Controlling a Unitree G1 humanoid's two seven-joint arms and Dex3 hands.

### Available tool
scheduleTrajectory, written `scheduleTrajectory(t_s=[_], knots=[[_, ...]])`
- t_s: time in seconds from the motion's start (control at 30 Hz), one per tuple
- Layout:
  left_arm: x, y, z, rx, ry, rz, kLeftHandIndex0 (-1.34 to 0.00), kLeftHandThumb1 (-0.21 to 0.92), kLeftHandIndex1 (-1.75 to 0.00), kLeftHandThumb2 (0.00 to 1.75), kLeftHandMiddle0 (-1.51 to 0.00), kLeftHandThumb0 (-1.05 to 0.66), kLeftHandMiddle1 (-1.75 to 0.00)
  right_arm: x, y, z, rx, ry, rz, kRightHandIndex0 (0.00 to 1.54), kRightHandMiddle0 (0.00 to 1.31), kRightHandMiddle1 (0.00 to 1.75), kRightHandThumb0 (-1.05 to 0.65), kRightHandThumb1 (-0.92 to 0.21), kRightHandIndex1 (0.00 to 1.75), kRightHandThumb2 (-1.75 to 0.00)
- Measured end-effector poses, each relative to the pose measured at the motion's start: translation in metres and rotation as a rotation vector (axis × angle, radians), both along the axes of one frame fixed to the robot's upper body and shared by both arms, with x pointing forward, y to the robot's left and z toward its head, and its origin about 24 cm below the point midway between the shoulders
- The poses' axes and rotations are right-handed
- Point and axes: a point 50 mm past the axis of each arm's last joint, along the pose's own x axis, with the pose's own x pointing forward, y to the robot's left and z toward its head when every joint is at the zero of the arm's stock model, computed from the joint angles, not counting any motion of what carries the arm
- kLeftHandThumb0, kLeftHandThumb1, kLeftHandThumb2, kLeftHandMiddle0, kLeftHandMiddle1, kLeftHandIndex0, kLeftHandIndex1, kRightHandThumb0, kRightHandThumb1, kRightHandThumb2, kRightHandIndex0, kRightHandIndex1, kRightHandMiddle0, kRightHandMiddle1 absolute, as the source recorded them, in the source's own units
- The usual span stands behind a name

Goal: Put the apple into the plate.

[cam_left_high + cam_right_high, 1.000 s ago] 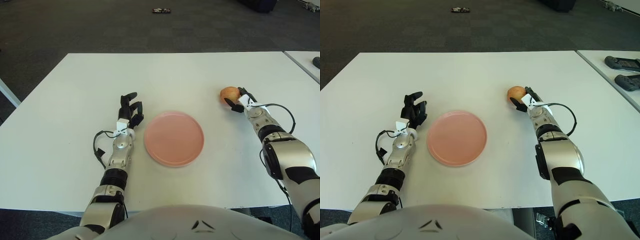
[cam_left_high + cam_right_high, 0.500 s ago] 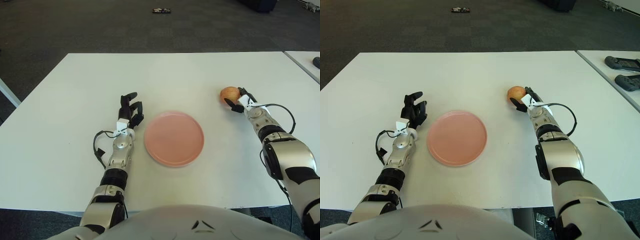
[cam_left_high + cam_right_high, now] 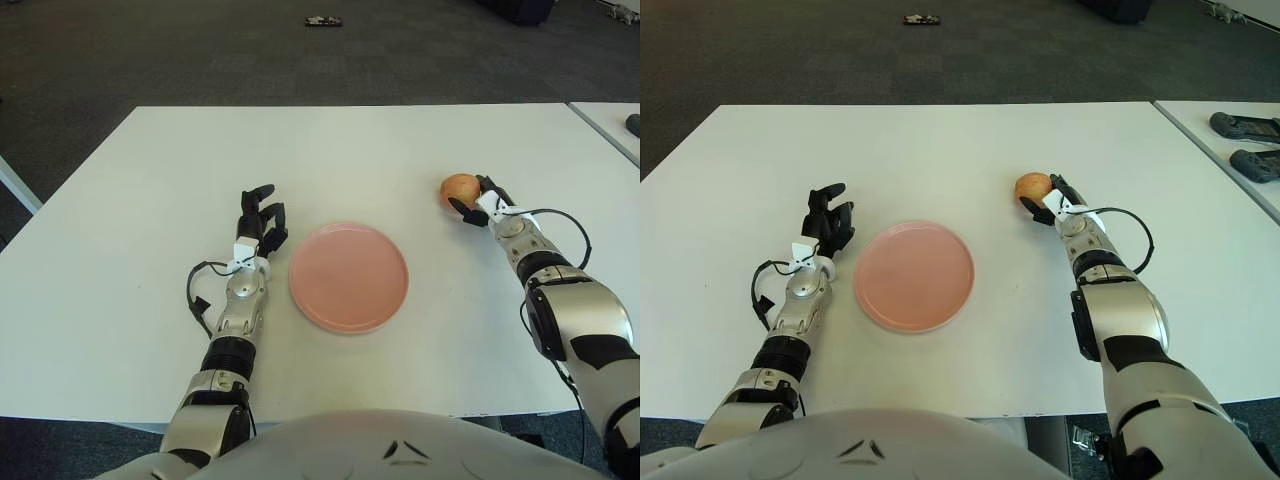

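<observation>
Pink, round, shallow plate (image 3: 348, 277) on matte white tabletop (image 3: 150, 200). Right hand (image 3: 478, 201) cups smooth orange-red apple (image 3: 459, 187). Left hand (image 3: 259, 225) idle, holding nothing, fingers loosely curled.

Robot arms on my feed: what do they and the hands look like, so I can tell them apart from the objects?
Both arms are silver-grey metal segments with black joint bands. The left hand and right hand have black fingers with a small white block at the wrist. A thin black cable loops beside the left forearm; another cable arcs over the right forearm. No sleeves, no visible markings.
</observation>
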Motion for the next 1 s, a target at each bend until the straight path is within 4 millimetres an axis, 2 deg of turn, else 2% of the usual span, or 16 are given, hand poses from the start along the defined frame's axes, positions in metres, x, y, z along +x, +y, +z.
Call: scheduleTrajectory(t_s=[0.17,0.27,0.3,0.33,0.4,0.43,0.5,0.53,0.63,0.73,0.77,1.0], knots=[[-0.0001,-0.0004,-0.0003,-0.002,-0.003,0.005,-0.02,0.92,-1.24,0.59,-0.29,-0.75,-0.76,-0.0002,0.0008,0.0,-0.02,-0.012,0.008,0.17,0.0,0.4,-1.0,-0.92,0.1,-0.36],[-0.0002,-0.0009,-0.0005,-0.004,-0.006,0.007,-0.03,0.92,-1.24,0.58,-0.29,-0.75,-0.76,-0.0006,0.0013,-0.0004,-0.057,-0.021,0.017,0.09,0.0,0.58,-0.98,-0.92,0.5,-0.31],[-0.0002,-0.0011,-0.0005,-0.005,-0.007,0.008,-0.03,0.92,-1.24,0.57,-0.29,-0.75,-0.76,-0.0009,0.0013,-0.0007,-0.067,-0.024,0.019,0.08,0.0,0.76,-0.96,-0.91,0.69,-0.28],[-0.0003,-0.0013,-0.0006,-0.006,-0.007,0.009,-0.03,0.92,-1.24,0.57,-0.29,-0.75,-0.76,-0.0012,0.0014,-0.0011,-0.079,-0.027,0.021,0.09,0.0,0.88,-0.95,-0.9,0.79,-0.27],[-0.0003,-0.0016,-0.0007,-0.007,-0.008,0.011,-0.03,0.92,-1.23,0.57,-0.29,-0.75,-0.76,-0.0016,0.0014,-0.0014,-0.105,-0.032,0.025,0.15,0.0,1.27,-0.9,-0.86,1.14,-0.26],[-0.0003,-0.0017,-0.0008,-0.007,-0.008,0.013,-0.03,0.92,-1.23,0.57,-0.3,-0.76,-0.76,-0.0016,0.0011,-0.0011,-0.12,-0.034,0.028,0.18,0.0,1.41,-0.89,-0.83,1.25,-0.27],[-0.0002,-0.0018,-0.0008,-0.008,-0.009,0.016,-0.03,0.92,-1.23,0.57,-0.3,-0.76,-0.76,-0.0014,-0.0006,0.0002,-0.14,-0.042,0.027,0.22,0.0,1.56,-0.87,-0.77,1.39,-0.34],[-0.0003,-0.0019,-0.0009,-0.008,-0.009,0.018,-0.03,0.92,-1.23,0.57,-0.3,-0.76,-0.76,-0.0011,-0.0015,0.0011,-0.146,-0.045,0.026,0.23,0.0,1.6,-0.86,-0.75,1.42,-0.37],[-0.0003,-0.0022,-0.0011,-0.01,-0.01,0.023,-0.04,0.92,-1.23,0.56,-0.3,-0.76,-0.76,0.0005,-0.0032,0.0047,-0.157,-0.06,0.018,0.37,0.18,1.71,-0.79,-0.57,1.59,-0.58],[-0.0004,-0.0026,-0.0013,-0.011,-0.01,0.026,-0.04,0.92,-1.23,0.56,-0.3,-0.76,-0.76,0.0016,-0.0034,0.0067,-0.161,-0.073,0.012,0.46,0.28,1.73,-0.76,-0.5,1.68,-0.64],[-0.0003,-0.0026,-0.0012,-0.012,-0.011,0.027,-0.04,0.92,-1.23,0.56,-0.3,-0.76,-0.76,0.0018,-0.0034,0.0071,-0.163,-0.079,0.009,0.54,0.34,1.74,-0.74,-0.47,1.7,-0.67],[-0.0001,-0.0037,-0.0011,-0.016,-0.012,0.035,-0.03,0.92,-1.23,0.56,-0.3,-0.76,-0.76,0.0022,-0.0015,0.0085,-0.165,-0.124,-0.006,0.86,0.63,1.75,-0.64,-0.41,1.74,-0.74]])
